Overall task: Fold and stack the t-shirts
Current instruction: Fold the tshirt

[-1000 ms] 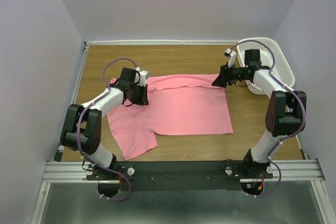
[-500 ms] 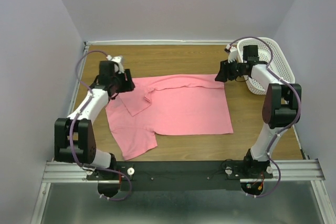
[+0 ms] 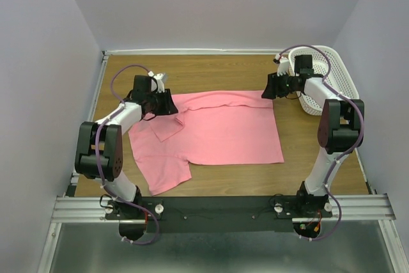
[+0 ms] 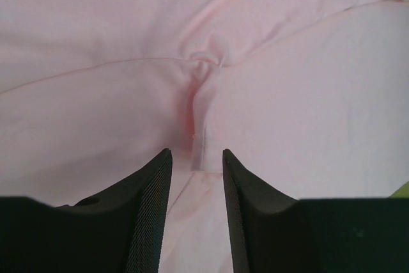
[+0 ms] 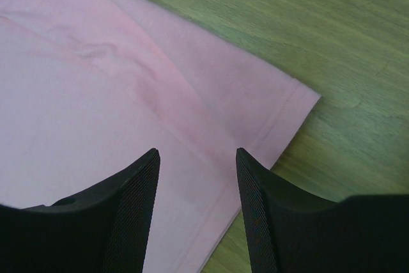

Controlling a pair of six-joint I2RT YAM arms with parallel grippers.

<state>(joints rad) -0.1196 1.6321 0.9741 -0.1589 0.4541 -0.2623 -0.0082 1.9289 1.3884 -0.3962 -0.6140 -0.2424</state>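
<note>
On the worktop point(image 3: 211, 68), seen from above, one pink t-shirt point(image 3: 223, 132) lies partly folded in the middle, collar end to your left and hem to your right. One sleeve sticks out at the near left. The other sleeve point(image 3: 167, 127) looks turned in over the body, near the far left.

Your left fingers point(image 3: 165, 103) sit over the shirt's far left end, just beside that turned-in sleeve. The left wrist view shows them a narrow gap apart, holding nothing, with cloth filling the view below and a small pucker point(image 4: 202, 62) where seams meet just ahead of the tips.

Your right fingers point(image 3: 267, 89) sit over the far right corner of the shirt. The right wrist view shows them somewhat wider apart, also holding nothing, with the hem corner point(image 5: 300, 97) just ahead and to one side and bare wood beyond it. A white basket point(image 3: 332, 75) stands at the far right.

The far side is already folded in, and nothing is stacked. Both arms seem placed to take the far edge. The next move probably calls for lowering each pair onto the cloth, closing on the folded edge at both ends together, then carrying that edge towards you evenly.
</note>
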